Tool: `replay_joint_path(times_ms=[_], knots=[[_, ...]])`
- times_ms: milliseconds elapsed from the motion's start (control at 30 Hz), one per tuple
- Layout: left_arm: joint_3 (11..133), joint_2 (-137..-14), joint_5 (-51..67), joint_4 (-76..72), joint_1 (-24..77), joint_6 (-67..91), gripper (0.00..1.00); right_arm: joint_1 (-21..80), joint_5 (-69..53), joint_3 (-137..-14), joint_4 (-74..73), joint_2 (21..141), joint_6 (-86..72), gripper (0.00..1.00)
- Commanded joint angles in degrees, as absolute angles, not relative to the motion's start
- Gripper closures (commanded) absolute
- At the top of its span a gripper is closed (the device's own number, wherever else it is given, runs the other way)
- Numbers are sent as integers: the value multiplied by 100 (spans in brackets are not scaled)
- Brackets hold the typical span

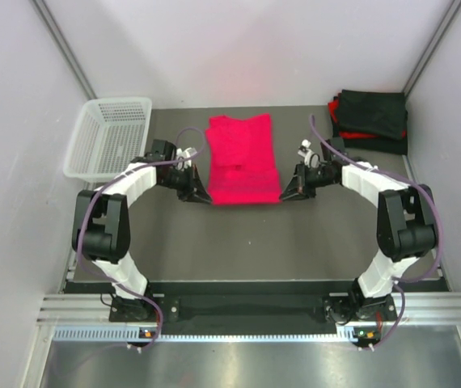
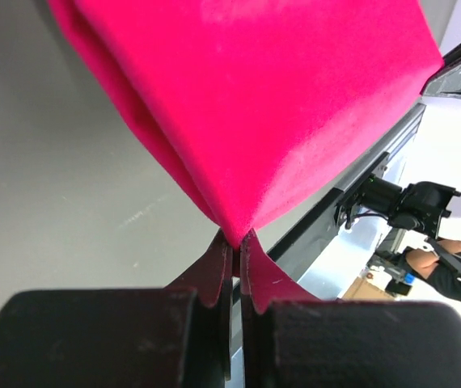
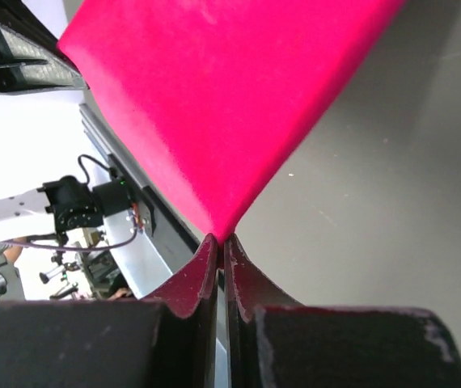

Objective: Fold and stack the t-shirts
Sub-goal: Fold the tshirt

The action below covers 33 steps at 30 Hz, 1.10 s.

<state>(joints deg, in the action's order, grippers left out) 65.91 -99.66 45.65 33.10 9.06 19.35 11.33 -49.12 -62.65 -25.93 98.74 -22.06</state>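
red t-shirt (image 1: 241,159): centre of tabletop (image 1: 255,242), between the two arms, folded into a narrow panel
long axis: runs near to far, away from the arm bases; short edges at near and far ends
collar end: cannot tell
near edge: straight, both corners pinched and lifted a little off the tabletop
left pincer (image 1: 199,193): clamped on near-left corner of red t-shirt; fingertips (image 2: 211,279) pressed together with cloth between
right pincer (image 1: 289,192): clamped on near-right corner; fingertips (image 3: 198,276) closed on the cloth
black t-shirts (image 1: 370,120): stacked in far-right corner, against the wall, well apart from the red one
basket (image 1: 81,149): white mesh, far-left, by the left wall
open room: bare tabletop from the shirt's near edge to the arm bases; narrower strips on both sides of the shirt
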Motion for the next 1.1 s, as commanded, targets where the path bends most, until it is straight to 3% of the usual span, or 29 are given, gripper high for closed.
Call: replay_joint_path(times_ms=[0,267,467,700,833,900,933,967,1033,1067], knots=[[6600,-9519,4667,3164,905,1890,100,1063,-5036,-6354,-2566,9405,-2162,100],[7329,-9834,4597,3041,870,1837,100,1046,-4931,-7371,-2444,9623,-2145,100],[8681,-10809,4561,2909,765,1758,100,1002,-4746,-8577,-2198,10423,-2074,100],[10771,-12451,4351,2673,730,1520,100,958,-4623,-10307,-1663,12109,-2109,100],[12170,-13664,4220,2173,633,1661,100,940,-4510,-12192,-1196,13444,-2399,100],[13116,-14444,4105,1786,607,1740,100,958,-4474,-12986,-898,14367,-2469,92],[13418,-14693,3861,1367,606,1749,91,967,-4334,-13973,-914,14701,-2383,86],[13691,-14922,3676,1188,606,1758,83,1002,-4237,-14314,-888,15165,-2295,67],[14263,-15222,2645,1090,676,1635,71,1046,-3739,-14519,-607,15258,-2241,51],[14247,-15170,2297,1212,729,1548,59,1063,-3683,-14433,-502,15066,-2198,43]])
